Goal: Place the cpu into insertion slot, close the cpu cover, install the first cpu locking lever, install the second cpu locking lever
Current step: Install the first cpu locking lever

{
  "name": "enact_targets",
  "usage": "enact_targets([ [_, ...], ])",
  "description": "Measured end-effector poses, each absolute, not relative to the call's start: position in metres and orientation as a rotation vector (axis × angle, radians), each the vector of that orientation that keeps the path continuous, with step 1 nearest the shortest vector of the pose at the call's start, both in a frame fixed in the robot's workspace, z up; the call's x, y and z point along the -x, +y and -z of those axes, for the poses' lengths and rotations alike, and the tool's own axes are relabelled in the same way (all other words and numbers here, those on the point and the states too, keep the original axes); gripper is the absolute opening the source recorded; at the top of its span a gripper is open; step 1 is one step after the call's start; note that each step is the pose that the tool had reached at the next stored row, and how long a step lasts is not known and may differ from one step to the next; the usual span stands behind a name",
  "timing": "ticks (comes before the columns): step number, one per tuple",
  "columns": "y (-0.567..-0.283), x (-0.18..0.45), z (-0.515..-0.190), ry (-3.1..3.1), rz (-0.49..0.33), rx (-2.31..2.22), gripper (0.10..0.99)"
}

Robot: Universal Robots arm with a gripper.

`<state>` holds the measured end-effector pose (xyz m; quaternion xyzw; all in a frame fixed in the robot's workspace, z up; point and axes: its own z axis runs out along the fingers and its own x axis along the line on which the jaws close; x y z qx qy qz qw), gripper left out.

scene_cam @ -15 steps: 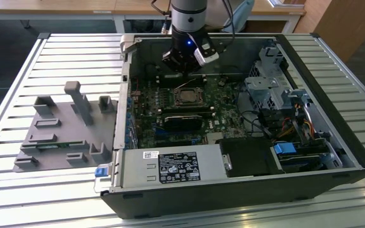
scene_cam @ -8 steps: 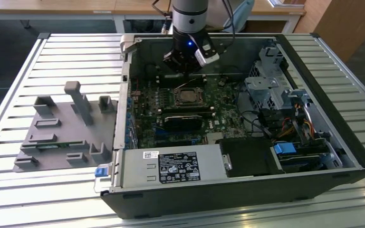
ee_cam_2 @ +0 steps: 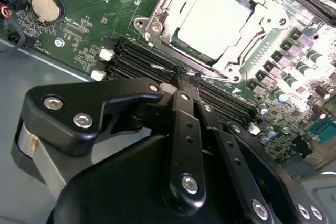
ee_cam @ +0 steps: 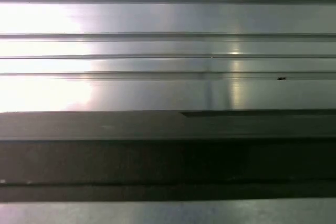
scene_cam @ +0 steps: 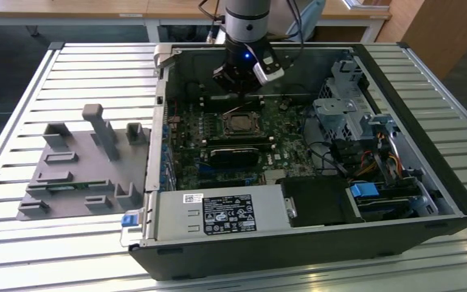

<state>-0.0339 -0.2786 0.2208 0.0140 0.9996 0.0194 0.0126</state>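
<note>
Silver slats make up the table (scene_cam: 39, 255), and an open computer case (scene_cam: 298, 249) lies on it, with a grey plastic holder (scene_cam: 79, 164) at nine o'clock from the case. In the exterior view the end effector (scene_cam: 245, 79) hangs inside the case, just at twelve o'clock from the insertion slot (scene_cam: 224, 125), and the cpu (scene_cam: 240, 125) sits in that slot. In the second wrist view the cpu (ee_cam_2: 218, 22) lies flat on the green board (ee_cam_2: 94, 14) with the cpu cover (ee_cam_2: 167, 11) shut down around it. The end effector (ee_cam_2: 188, 74) has its two fingers (ee_cam_2: 181, 124) drawn together, tips right at a thin wire locking lever (ee_cam_2: 160, 67). I cannot tell if the wire is caught between them. That lever looks stiff, springy and slippery, so I think it is best taken near its free end. The cpu looks light, hard and easy to hurt, so it should only be held by its edges. In the first wrist view I see table (ee_cam: 168, 45) slats and a dark case wall (ee_cam: 168, 150).
</note>
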Motion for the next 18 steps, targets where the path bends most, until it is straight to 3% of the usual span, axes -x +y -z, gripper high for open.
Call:
enact_targets([
  [18, -0.2788, 0.0257, -0.2131, 3.115, -0.058, -0.057, 0.106],
])
